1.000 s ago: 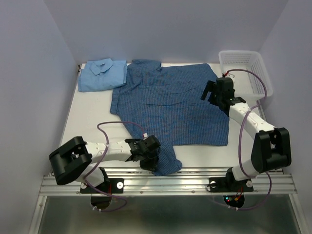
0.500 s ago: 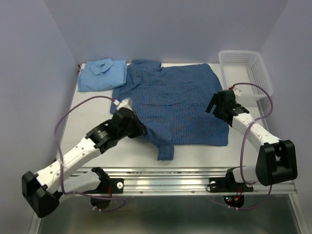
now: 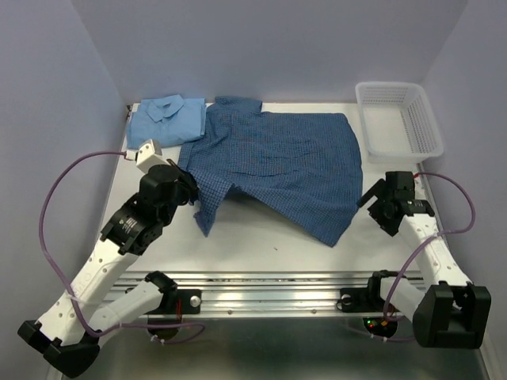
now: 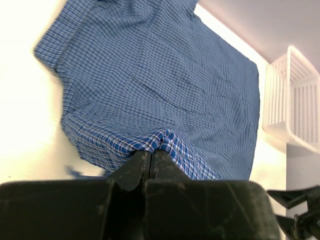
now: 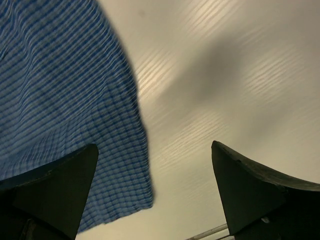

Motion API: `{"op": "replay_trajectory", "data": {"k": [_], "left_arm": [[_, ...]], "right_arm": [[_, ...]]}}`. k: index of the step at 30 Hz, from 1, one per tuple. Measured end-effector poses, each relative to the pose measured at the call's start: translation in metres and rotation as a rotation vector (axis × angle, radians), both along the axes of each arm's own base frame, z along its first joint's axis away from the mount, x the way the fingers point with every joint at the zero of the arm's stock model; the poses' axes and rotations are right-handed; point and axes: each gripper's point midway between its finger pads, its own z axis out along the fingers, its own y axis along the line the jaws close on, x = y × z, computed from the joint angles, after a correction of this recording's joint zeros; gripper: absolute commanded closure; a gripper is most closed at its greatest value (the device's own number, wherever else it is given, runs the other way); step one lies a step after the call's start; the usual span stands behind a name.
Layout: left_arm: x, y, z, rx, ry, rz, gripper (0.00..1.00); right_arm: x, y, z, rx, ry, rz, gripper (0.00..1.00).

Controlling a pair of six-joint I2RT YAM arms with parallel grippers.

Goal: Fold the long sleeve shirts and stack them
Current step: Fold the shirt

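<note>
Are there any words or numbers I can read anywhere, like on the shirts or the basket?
None: no word, number, brand or sign can be read in any view.
The dark blue checked shirt, the light blue shirt and the white basket show no label or print.

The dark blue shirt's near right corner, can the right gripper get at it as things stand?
Probably yes. The right gripper is open beside that corner of the dark blue shirt, with only bare table between; the left gripper holds the shirt's other side.
</note>
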Motion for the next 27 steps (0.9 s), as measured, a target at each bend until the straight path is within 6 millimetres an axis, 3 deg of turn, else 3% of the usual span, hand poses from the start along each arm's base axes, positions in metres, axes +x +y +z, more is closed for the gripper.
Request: {"op": "replay_trajectory", "data": {"k": [2,7,9,12,16,21,23,24,26,27], "left_arm": [[0.001,-0.007,-0.004,0.008,0.008,-0.04,1.0],[0.005,-0.025,-0.038,0.073,0.123,-0.124,1.0],[0.005,-0.028,-0.054,0.102,0.18,-0.141,1.0],[0.004,-0.031,-0.062,0.117,0.211,-0.159,1.0],[0.002,-0.032,-0.063,0.12,0.217,-0.173,1.0],[0.001,-0.035,-0.064,0.113,0.22,-0.191,1.0],[0.0,-0.036,-0.066,0.11,0.223,-0.2,1.0],[-0.001,-0.037,-0.067,0.11,0.226,-0.204,1.0],[-0.001,-0.037,-0.067,0.11,0.229,-0.207,1.0],[-0.002,-0.037,-0.067,0.109,0.227,-0.207,1.0]], "right_arm": [[-0.004,0.023,-0.005,0.107,0.007,0.073,0.0],[-0.022,0.066,-0.016,0.233,0.073,0.232,0.0],[-0.036,0.09,-0.024,0.264,0.115,0.328,0.0],[-0.056,0.11,-0.038,0.297,0.174,0.396,0.0],[-0.073,0.112,-0.057,0.307,0.265,0.361,0.01],[-0.084,0.102,-0.063,0.268,0.327,0.311,0.06],[-0.085,0.099,-0.065,0.254,0.338,0.292,0.24],[-0.085,0.098,-0.067,0.252,0.346,0.283,0.56],[-0.085,0.098,-0.07,0.251,0.358,0.274,0.97],[-0.083,0.097,-0.072,0.248,0.355,0.264,0.99]]}}
